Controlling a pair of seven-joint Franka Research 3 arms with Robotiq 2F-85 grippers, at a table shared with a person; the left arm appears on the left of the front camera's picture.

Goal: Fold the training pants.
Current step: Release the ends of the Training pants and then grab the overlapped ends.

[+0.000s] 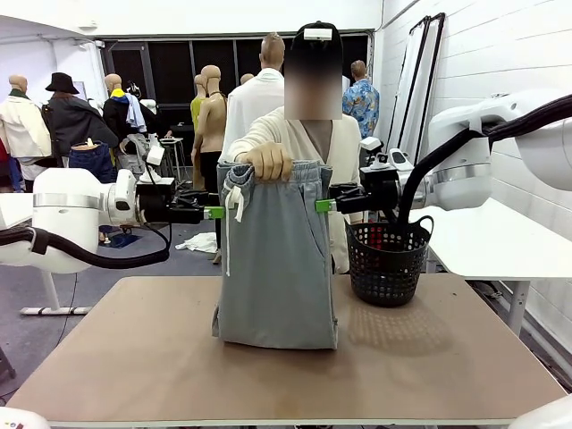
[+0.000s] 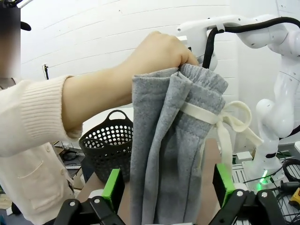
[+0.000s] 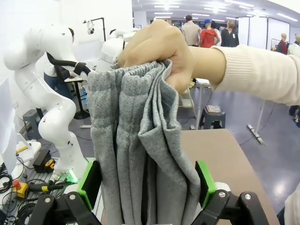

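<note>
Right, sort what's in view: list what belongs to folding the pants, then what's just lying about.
Belongs to the job:
training pants, held up by the waistband in the person's hand
left gripper and right gripper, both open, one at each side edge of the pants
table under the hems

Just lying about:
black basket on the table's right side

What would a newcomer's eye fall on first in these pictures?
Grey pants hang over the middle of the table from a person's hand gripping their top, and their lower end rests on the table. The robot's left hand and right hand, both open, straddle the pants' two side edges. A black basket stands on the right.
</note>
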